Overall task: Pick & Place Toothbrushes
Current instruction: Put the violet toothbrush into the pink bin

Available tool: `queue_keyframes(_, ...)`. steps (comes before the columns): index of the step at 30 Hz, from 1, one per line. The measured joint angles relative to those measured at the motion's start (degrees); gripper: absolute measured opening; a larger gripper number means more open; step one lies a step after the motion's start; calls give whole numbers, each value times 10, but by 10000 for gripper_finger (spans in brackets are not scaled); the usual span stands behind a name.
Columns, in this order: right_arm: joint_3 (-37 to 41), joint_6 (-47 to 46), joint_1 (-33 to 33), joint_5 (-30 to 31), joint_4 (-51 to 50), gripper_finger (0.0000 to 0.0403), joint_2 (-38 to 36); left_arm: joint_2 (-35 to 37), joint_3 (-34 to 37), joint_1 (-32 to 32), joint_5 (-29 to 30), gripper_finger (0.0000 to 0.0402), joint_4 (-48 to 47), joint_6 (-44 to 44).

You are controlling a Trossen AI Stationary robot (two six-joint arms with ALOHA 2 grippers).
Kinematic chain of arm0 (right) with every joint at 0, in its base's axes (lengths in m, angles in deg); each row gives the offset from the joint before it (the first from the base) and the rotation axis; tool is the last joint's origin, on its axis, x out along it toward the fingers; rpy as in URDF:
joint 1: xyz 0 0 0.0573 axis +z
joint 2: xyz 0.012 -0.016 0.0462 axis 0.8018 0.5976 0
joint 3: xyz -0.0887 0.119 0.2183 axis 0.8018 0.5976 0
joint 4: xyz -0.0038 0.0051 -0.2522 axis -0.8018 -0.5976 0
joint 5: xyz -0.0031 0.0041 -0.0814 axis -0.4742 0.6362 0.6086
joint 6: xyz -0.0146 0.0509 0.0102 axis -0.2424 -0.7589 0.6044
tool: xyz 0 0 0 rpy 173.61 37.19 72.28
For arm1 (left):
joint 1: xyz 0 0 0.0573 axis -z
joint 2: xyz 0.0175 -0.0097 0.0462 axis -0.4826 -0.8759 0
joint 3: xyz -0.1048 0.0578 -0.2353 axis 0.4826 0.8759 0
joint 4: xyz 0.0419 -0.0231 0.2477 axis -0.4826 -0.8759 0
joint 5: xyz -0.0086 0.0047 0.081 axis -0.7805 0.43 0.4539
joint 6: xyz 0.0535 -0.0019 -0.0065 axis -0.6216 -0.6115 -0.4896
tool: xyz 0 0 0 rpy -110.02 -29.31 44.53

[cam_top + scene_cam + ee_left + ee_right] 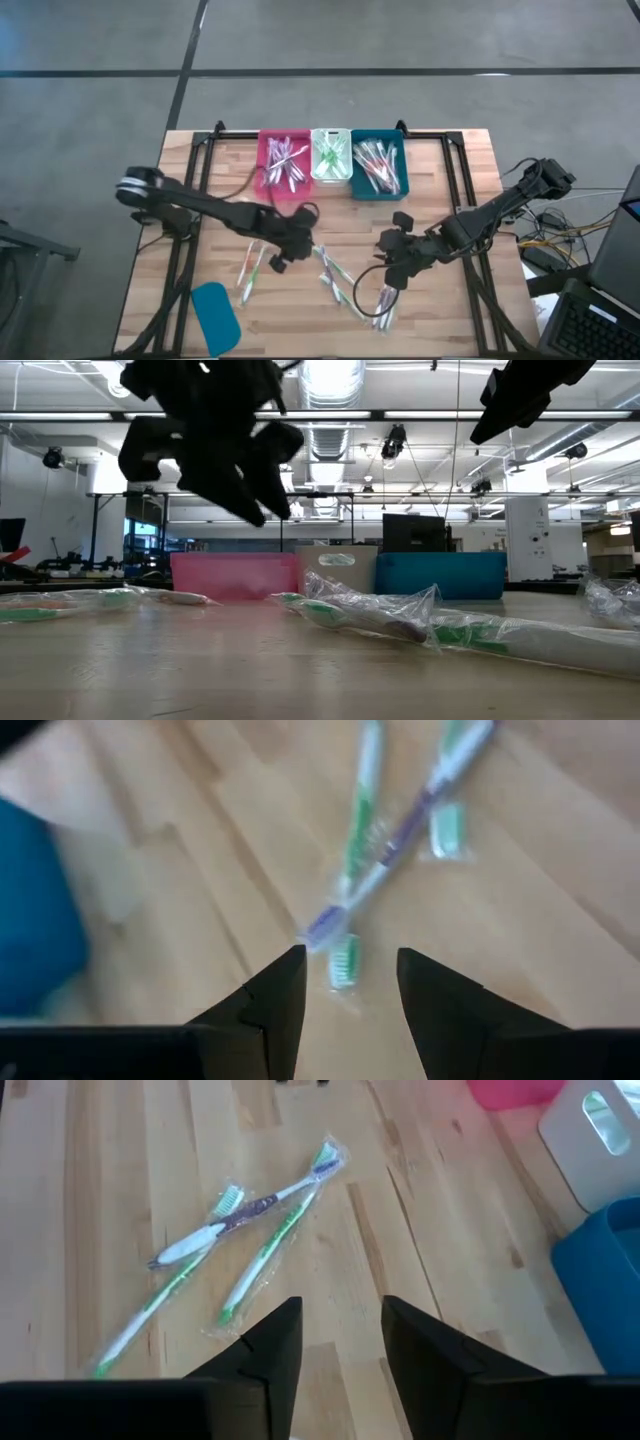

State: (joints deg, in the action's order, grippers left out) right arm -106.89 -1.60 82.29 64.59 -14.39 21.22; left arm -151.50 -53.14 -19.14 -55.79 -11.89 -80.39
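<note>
Loose wrapped toothbrushes lie flat on the wooden table in three clusters: one (250,270) by my left gripper, one (335,275) mid-table, one (380,305) near my right gripper. My left gripper (277,255) hovers open above a crossed purple toothbrush (385,870) and green toothbrush (358,830), fingertips short of them. My right gripper (342,1308) is open above the table, with three wrapped toothbrushes (240,1240) ahead of it. More toothbrushes fill the pink bin (284,165), white bin (330,155) and teal bin (378,165).
The three bins stand side by side at the table's far edge. A flat teal lid (215,310) lies near the left front corner, close to my left gripper's cluster. Bare wood shows between the bins and the loose toothbrushes. Black frame bars run along both table sides.
</note>
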Motion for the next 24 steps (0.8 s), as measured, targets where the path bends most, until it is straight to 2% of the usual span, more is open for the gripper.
queue_keyframes(9,1,0,0,0,-4,154,0,-128,-137,11,0,163,-130,-34)
queue_keyframes(24,3,24,0,-2,-6,160,0,-225,-239,39,2,163,-163,-85)
